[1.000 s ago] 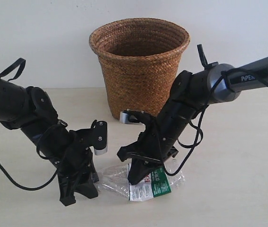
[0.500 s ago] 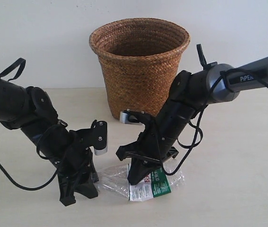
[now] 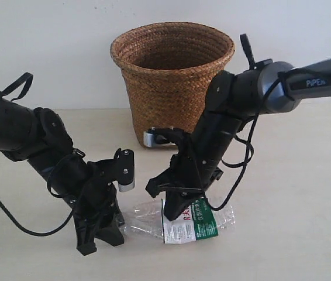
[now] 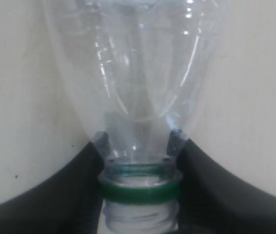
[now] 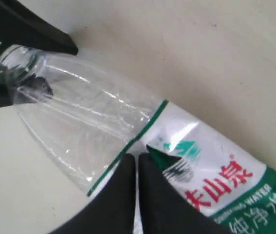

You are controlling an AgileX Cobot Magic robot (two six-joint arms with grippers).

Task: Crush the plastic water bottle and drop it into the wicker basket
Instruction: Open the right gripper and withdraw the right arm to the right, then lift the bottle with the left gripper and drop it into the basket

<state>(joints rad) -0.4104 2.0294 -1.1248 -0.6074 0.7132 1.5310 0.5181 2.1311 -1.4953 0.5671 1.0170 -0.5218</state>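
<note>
The plastic water bottle [image 3: 209, 218] lies on its side on the table, clear, with a white-and-green label bearing red characters. My left gripper [image 3: 103, 233] is shut on its neck; in the left wrist view the black fingers [image 4: 79, 180] clamp either side of the green neck ring of the bottle [image 4: 138, 73]. My right gripper [image 3: 172, 214] is shut, its two fingers pressed together, with the tips resting on the label edge of the bottle [image 5: 84, 122] in the right wrist view [image 5: 138, 160]. Behind both arms the brown wicker basket [image 3: 171, 88] stands upright.
The light table [image 3: 294, 193] runs to a white wall behind the basket. Black cables hang from both arms, one looping by the bottle's base [image 3: 235, 181].
The right arm has lifted a little. The bottle now lies more stretched out, its label further right. The left gripper still holds the neck.
</note>
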